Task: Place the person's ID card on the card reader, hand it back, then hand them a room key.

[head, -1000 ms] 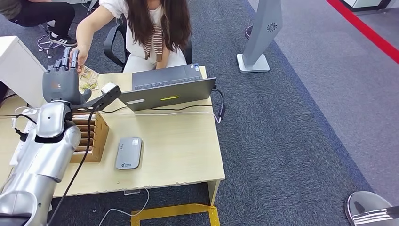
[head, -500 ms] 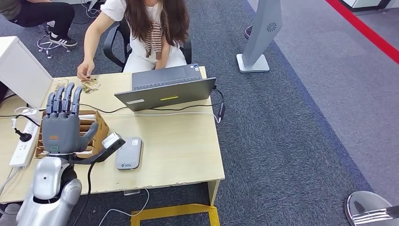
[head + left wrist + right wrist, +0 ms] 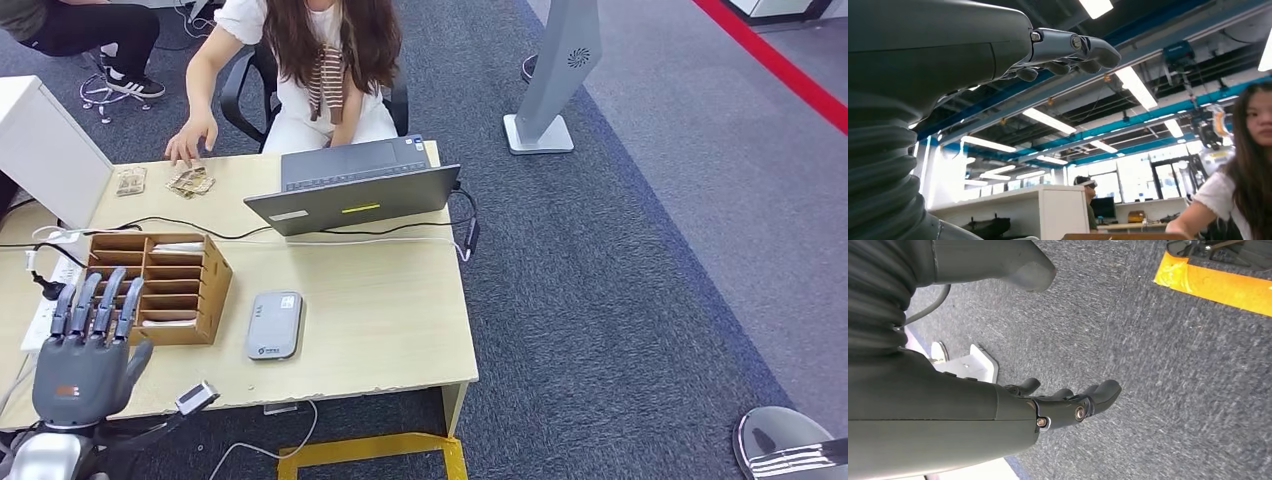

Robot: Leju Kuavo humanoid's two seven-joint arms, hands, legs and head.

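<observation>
— Hovering at the desk's (image 3: 400, 340) near-left corner, the left hand (image 3: 80, 350) holds nothing, fingers spread; the right hand (image 3: 1068, 402) hangs empty.
— The cards (image 3: 190, 181) lie at the far-left edge, thin, stiff, slippery: judged best pinched by an edge.

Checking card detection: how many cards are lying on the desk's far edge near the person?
More than 2: one card or neat stack nearest the white box, several overlapping cards beside it, just below the person's hand. More may sit in the wooden organizer.
</observation>
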